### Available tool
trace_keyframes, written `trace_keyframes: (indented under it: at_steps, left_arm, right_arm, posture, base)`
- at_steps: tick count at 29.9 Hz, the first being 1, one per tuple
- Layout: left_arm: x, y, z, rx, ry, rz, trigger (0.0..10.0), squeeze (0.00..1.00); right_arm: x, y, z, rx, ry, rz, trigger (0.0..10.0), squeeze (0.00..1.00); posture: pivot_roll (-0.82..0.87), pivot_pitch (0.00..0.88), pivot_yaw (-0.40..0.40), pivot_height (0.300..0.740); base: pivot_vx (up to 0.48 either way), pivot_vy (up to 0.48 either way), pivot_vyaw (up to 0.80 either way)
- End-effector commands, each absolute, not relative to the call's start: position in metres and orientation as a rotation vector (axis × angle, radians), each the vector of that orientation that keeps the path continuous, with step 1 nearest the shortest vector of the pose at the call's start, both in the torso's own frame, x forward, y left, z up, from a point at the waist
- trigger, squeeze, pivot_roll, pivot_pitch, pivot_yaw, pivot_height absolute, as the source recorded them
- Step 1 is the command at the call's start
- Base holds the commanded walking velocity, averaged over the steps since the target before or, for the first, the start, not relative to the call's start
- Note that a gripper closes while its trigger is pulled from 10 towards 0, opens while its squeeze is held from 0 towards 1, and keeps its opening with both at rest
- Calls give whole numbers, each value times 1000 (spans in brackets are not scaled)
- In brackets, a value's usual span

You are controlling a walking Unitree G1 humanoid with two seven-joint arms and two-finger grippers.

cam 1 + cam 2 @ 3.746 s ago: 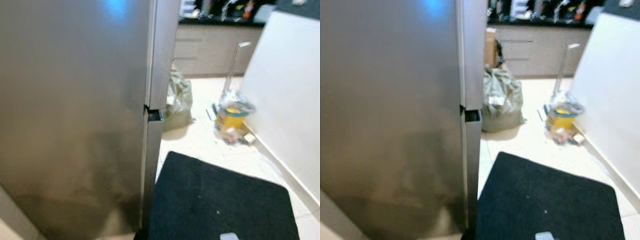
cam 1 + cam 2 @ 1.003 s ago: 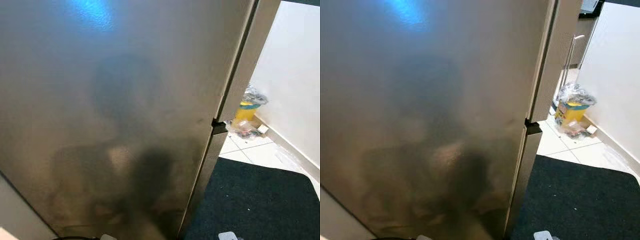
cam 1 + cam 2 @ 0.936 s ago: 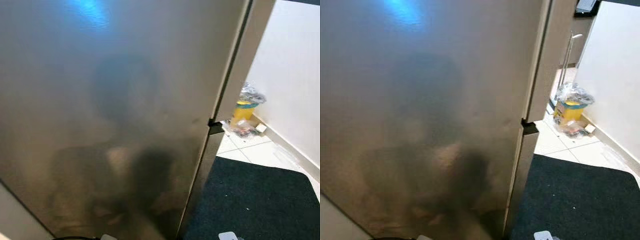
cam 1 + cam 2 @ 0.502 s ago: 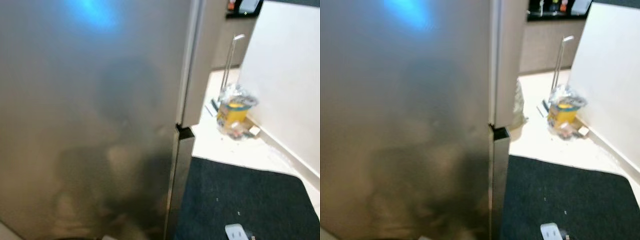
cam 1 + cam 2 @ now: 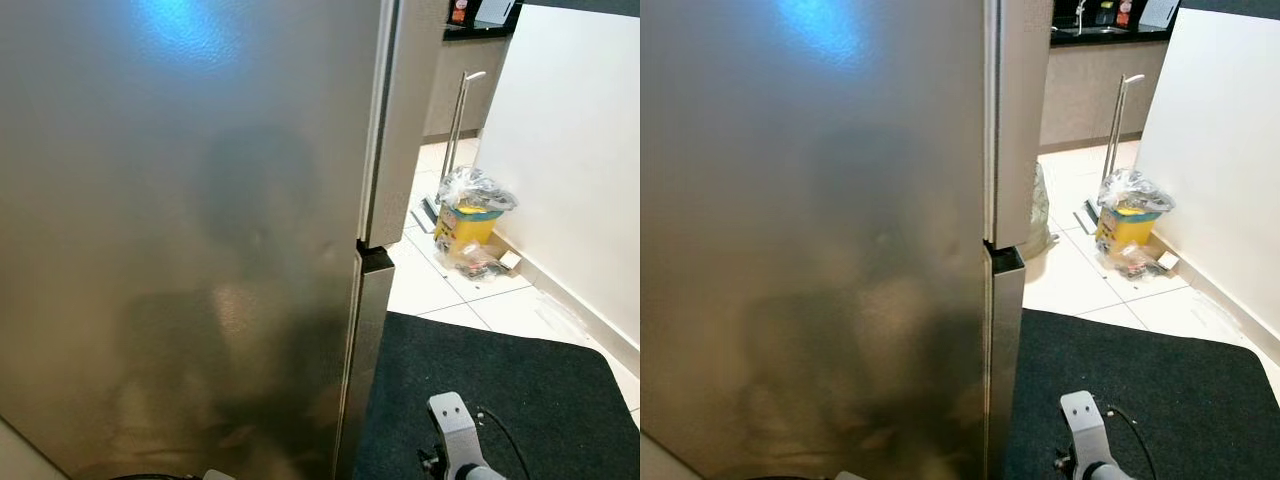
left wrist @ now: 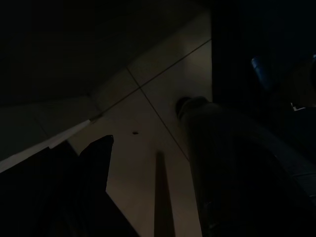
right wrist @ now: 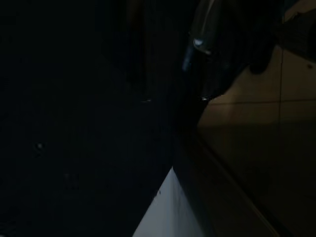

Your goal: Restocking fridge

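Observation:
A tall stainless-steel fridge stands right in front of me with both doors closed. The seam between upper and lower door shows as a dark notch at its right edge. A silver part of my right arm rises at the bottom, over the mat beside the fridge. The left wrist view is very dark, with tiled floor and one of my legs. The right wrist view is also dark, with the mat and a strip of floor.
A black mat lies on the pale tiles right of the fridge. A yellow bin with a plastic bag stands by the white wall, next to an upright metal pole. A grey bag sits behind the fridge, with kitchen cabinets beyond.
The camera has swung, so the fridge's right edge sits further left than a second ago. My right arm has risen into view at the bottom. The fridge doors stay closed.

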State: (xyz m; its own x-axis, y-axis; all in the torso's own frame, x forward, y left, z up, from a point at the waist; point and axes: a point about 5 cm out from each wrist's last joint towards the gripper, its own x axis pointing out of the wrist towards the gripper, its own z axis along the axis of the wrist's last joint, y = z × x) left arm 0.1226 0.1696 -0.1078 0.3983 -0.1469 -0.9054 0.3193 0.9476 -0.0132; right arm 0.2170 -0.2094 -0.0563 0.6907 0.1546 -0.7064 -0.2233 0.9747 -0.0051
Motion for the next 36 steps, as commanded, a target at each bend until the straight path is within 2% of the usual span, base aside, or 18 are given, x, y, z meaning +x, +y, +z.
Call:
trace_keyframes:
  at_steps: [1, 10, 22, 23, 24, 25, 32, 36]
  left_arm:
    - [112, 171, -111, 173, 1169, -298, 10000, 0]
    - [111, 169, -112, 172, 1169, -304, 10000, 0]
    - [111, 170, -111, 172, 1168, -303, 10000, 0]
    - [111, 170, -112, 173, 1170, -304, 10000, 0]
    - [110, 170, -112, 173, 1171, -305, 10000, 0]
    - [110, 170, -112, 173, 1172, -305, 10000, 0]
    - [110, 171, -112, 173, 1172, -304, 10000, 0]
    - [111, 172, -111, 176, 1171, -302, 10000, 0]
  right_arm:
    - [222, -207, -53, -94, 749, 230, 10000, 1000]
    - [241, -210, -37, -140, 640, 245, 10000, 1000]
    - [279, -180, 3, -101, 381, 476, 10000, 1000]
    - [283, -178, 7, -107, 357, 488, 10000, 482]
    - [285, -177, 10, -111, 343, 496, 10000, 482]
    - [289, -175, 15, -121, 318, 502, 10000, 0]
    - [302, -172, 30, -161, 237, 485, 10000, 0]
    - [316, -163, 51, -169, 123, 458, 10000, 0]
  posture:
    - [-38, 8, 3, 740]
    - [-41, 9, 1, 740]
    - [-45, 9, 2, 740]
    - [-46, 10, 2, 740]
    - [-46, 10, 2, 740]
    - [-46, 10, 2, 740]
    - [-43, 10, 0, 740]
    - [-43, 10, 0, 740]
  base:
    - [0, 0, 0]
    - [0, 0, 0]
    - [0, 0, 0]
    - [0, 0, 0]
    - [0, 0, 0]
    - [0, 0, 0]
    - [0, 0, 0]
    - [0, 0, 0]
